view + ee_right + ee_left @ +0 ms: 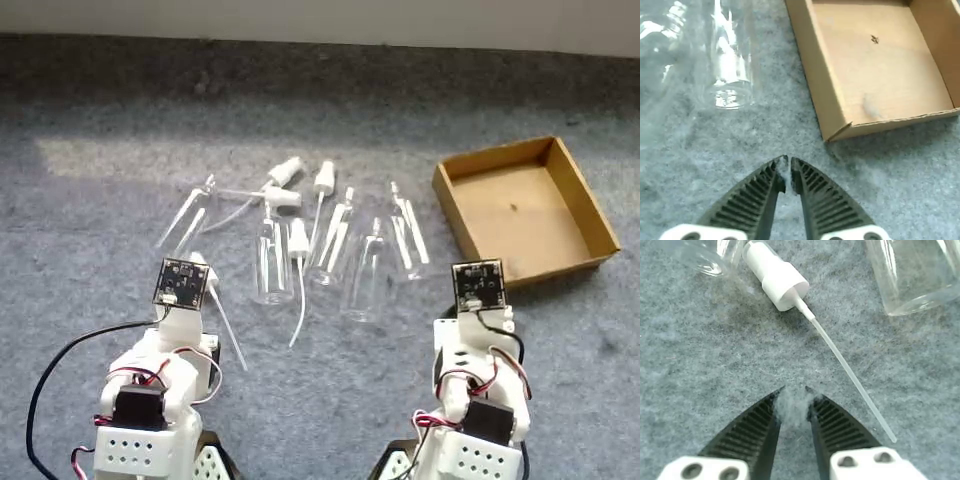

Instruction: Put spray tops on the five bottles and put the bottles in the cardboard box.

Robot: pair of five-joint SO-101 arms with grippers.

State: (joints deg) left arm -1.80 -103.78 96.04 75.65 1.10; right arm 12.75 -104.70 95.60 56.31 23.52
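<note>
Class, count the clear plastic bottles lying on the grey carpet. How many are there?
5 clear plastic bottles: one far left, three in the middle, one nearest the brown cardboard box. None seems hidden.

Quick tally, here we go. Clear bottles [272, 262]: five, strung in a loose row across the middle of the frame, from far left to just short of the box. White spray tops [298, 238]: five as well, with three bunched at upper centre, one among the bottles and one at lower left. Cardboard box [520, 215]: just one, upper right. Arms [165, 350]: two along the bottom edge, each with one tool, the left end effector [795, 399] and the right end effector [788, 165].
</note>
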